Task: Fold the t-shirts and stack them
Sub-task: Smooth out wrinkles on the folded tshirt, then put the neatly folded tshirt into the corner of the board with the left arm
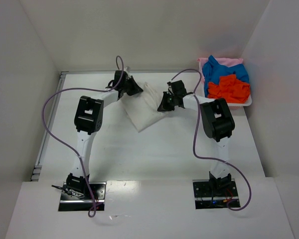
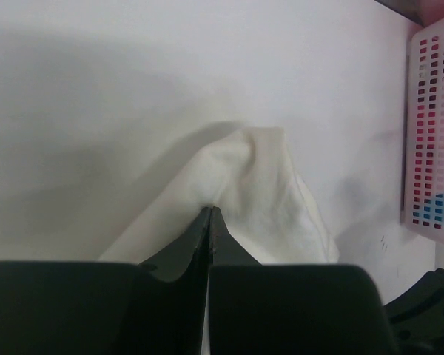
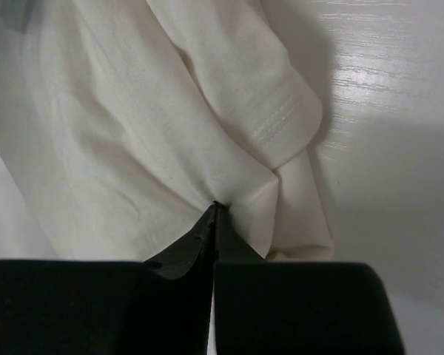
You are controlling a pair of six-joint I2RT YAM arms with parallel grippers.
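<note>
Off-white t-shirt [image 1: 142, 113], partly under right tool [image 3: 214, 213]

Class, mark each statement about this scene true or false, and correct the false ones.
1. The left gripper is shut on the off-white t-shirt. True.
2. The right gripper is open. False: the right gripper is shut on the same shirt.
3. The blue t-shirt lies in the tray. True.
4. The orange-red t-shirt is held by the left gripper. False: it lies in the tray.
</note>
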